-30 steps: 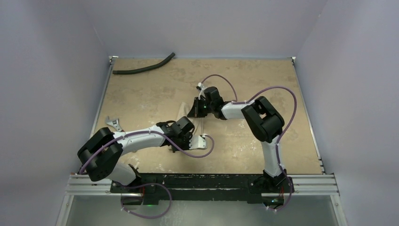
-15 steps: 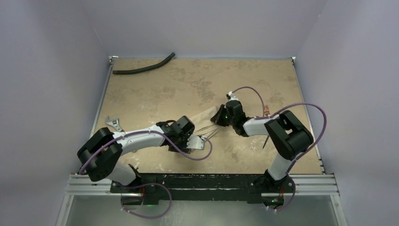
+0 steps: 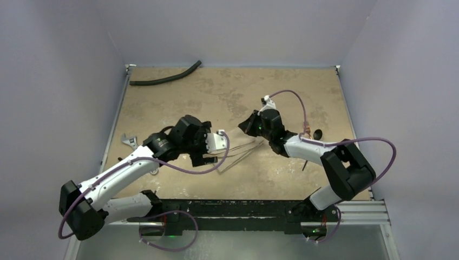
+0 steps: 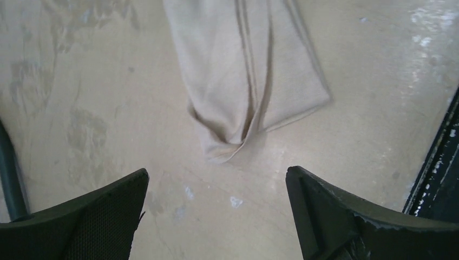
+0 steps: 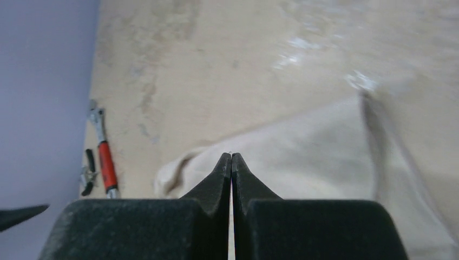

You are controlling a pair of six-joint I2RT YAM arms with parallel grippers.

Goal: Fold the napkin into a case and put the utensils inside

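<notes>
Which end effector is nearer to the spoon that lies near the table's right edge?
Right. The right end effector is over the napkin, to the left of the spoon; the left end effector is further left, above the napkin's tapered end.

Can see only part of the napkin (image 4: pixel 249 76), cut off up top, and a bit of black hose.

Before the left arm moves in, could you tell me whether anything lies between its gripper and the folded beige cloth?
Nothing visible does: only bare tan tabletop lies between the open left gripper and the folded beige cloth.
</notes>
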